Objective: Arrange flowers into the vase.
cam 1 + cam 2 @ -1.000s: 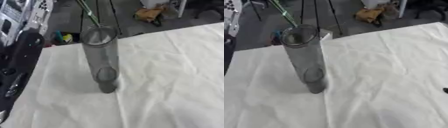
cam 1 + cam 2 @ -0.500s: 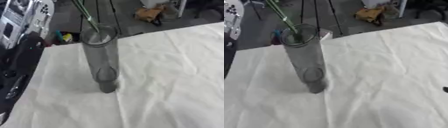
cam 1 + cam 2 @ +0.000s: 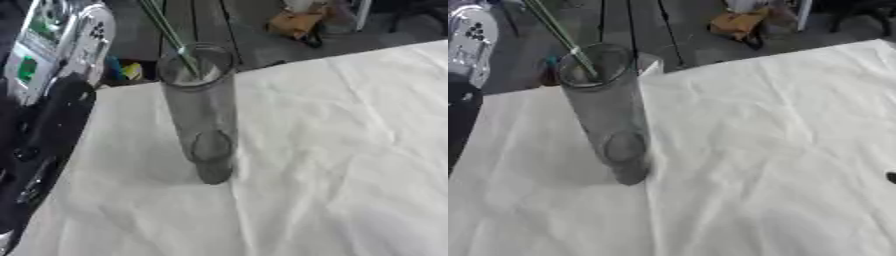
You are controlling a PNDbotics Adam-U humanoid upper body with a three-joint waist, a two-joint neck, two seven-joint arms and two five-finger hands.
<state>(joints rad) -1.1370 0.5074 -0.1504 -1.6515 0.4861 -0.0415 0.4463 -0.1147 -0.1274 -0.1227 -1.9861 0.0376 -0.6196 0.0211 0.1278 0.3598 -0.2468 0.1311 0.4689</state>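
A tall clear glass vase (image 3: 203,125) stands upright on the white cloth (image 3: 350,150), left of the middle. Thin green flower stems (image 3: 171,37) slant down from the top edge into the vase's mouth, and their lower ends show just inside the rim. The blooms are out of the picture above. My left arm (image 3: 52,100), silver above and black below, runs up the left edge past the top, so its hand is hidden. A small black bit of my right hand (image 3: 892,176) shows at the right edge, far from the vase.
The table's far edge (image 3: 754,57) runs just behind the vase. Beyond it on the dark floor are a brown bag (image 3: 741,22), thin black stand legs (image 3: 667,30) and small coloured things (image 3: 122,70). White cloth spreads to the right of the vase and in front of it.
The stems' lower ends have sunk a little further into the vase's mouth. My left arm has shifted slightly along the left edge. The vase has stayed put.
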